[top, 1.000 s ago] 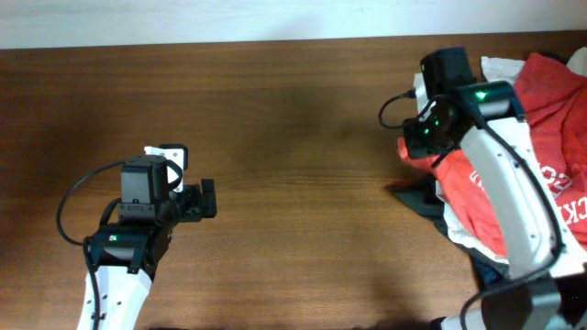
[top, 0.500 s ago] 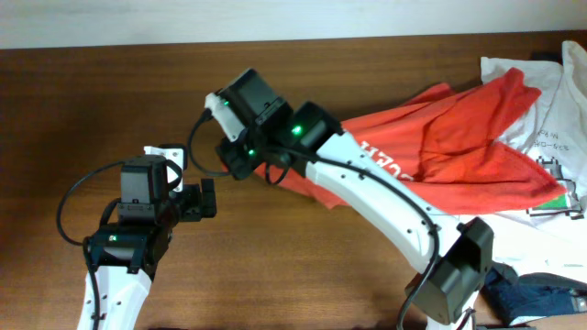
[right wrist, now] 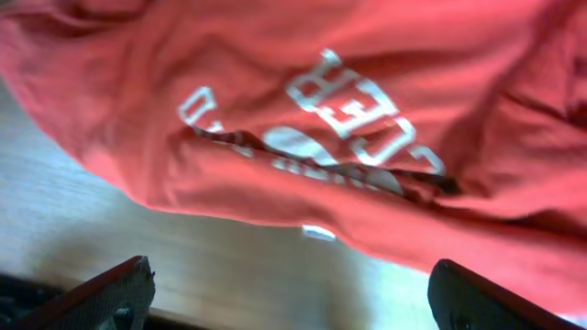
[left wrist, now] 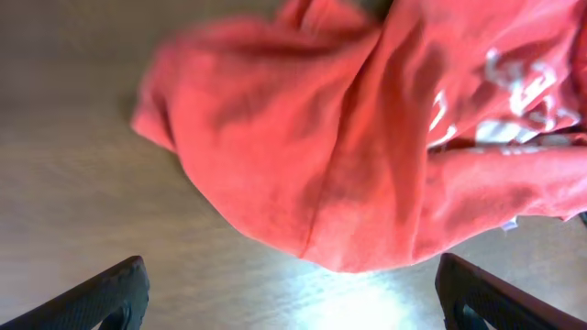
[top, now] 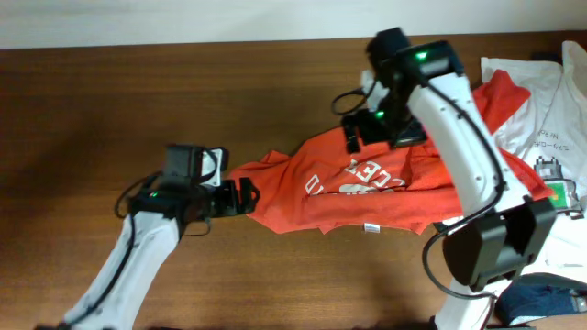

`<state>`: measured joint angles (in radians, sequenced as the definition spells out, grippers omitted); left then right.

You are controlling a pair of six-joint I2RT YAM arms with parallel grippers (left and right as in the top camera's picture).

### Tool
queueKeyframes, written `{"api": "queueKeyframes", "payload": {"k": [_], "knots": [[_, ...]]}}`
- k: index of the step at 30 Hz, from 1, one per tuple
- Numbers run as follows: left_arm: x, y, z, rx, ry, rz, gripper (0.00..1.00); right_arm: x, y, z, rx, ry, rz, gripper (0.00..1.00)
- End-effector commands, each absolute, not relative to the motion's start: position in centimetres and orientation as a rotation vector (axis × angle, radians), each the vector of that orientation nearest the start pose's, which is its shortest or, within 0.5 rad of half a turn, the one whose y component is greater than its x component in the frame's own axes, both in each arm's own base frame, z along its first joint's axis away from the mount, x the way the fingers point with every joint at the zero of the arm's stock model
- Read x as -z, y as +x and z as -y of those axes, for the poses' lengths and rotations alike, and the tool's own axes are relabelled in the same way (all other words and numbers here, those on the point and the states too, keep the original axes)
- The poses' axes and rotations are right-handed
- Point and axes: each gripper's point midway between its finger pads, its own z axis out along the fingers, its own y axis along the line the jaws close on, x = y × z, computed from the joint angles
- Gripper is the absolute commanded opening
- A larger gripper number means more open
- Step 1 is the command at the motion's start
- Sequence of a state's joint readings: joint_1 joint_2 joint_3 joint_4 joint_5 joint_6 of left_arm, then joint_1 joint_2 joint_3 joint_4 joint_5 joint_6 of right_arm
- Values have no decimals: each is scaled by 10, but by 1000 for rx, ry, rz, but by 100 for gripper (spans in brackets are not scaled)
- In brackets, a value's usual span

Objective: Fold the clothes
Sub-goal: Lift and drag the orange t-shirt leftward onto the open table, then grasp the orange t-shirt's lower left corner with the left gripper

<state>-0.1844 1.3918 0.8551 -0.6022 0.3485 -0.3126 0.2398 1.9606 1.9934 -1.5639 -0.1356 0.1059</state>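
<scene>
Fabric fills both wrist views: the orange-red T-shirt (top: 367, 188) lies bunched on the table (top: 183, 92) between the two arms, with its near edge just ahead of the left gripper (left wrist: 292, 270) and its printed chest directly below the right gripper (right wrist: 289, 275).

The left gripper's fingers (left wrist: 110, 293) are spread wide with nothing between them. The shirt's rounded hem or sleeve stops just short of the gap, which looks like a lineup for taking that edge. The right gripper is likewise spread and holds nothing. It hangs over the white lettering (right wrist: 339, 101), apart from the cloth, probably so it can come down on a second edge and help draw the shirt flat. The shirt is creased and partly doubled over itself, so I judge that it needs spreading before any fold is made.

Beyond the right gripper, on the side away from the left arm, the other clothes sit heaped out of the working area. That seems meant to keep the middle of the table for one garment at a time.

By count there is one orange-red T-shirt and one white T-shirt (top: 546, 101) with a green square graphic (top: 548, 170). There is also one visible patch of dark navy garment (top: 541, 298), though I cannot tell how many pieces it contains. The two grippers are both empty.
</scene>
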Motion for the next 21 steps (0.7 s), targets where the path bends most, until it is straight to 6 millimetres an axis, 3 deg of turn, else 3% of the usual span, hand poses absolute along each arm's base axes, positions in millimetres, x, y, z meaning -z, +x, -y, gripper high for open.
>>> {"api": "queueKeyframes", "payload": {"k": [1, 3, 5, 7, 8, 10, 11, 12, 13, 14, 16, 17, 18, 19, 20, 21], "knots": [[-40, 281, 140, 728, -351, -2949, 99, -191, 357, -85, -212, -100, -3105, 98], [-13, 274, 145, 711, -546, -3029, 99, -191, 356, -79, -210, -76, -3114, 99], [-1, 284, 160, 766, -507, -3013, 94, -191, 356, -79, -209, -76, -3114, 99], [-5, 303, 167, 799, -451, -2929, 21, -191, 356, -79, -209, -77, -3113, 99], [-6, 310, 165, 776, -408, -2898, 1, -191, 356, -77, -196, -76, -3113, 98], [-7, 325, 139, 584, -280, -2854, 0, -191, 355, -76, -190, -75, -3121, 99], [-18, 339, 94, 366, -321, -2821, 0, -191, 355, -75, -178, -74, -3121, 99], [-43, 356, 43, 183, -425, -2752, 0, -190, 355, -72, -154, -74, -3122, 99], [-90, 385, -23, 107, -584, -2585, 0, -190, 355, -72, -155, -74, -3122, 99], [-124, 406, -69, 85, -693, -2444, 0, -190, 355, -73, -156, -74, -3122, 99], [-175, 431, -145, 33, -805, -2178, 1, -190, 353, -72, -154, -73, -3129, 99], [-189, 432, -173, 6, -843, -2097, 10, -190, 351, -72, -153, -73, -3137, 99], [-192, 429, -188, -2, -869, -2067, 72, -190, 350, -72, -152, -73, -3140, 99], [-183, 421, -183, 44, -882, -2117, 99, -190, 350, -72, -152, -73, -3139, 99], [-170, 413, -171, 99, -893, -2193, 99, -190, 350, -72, -152, -73, -3139, 99], [-144, 391, -144, 186, -930, -2349, 99, -190, 350, -72, -153, -73, -3140, 99]]}}
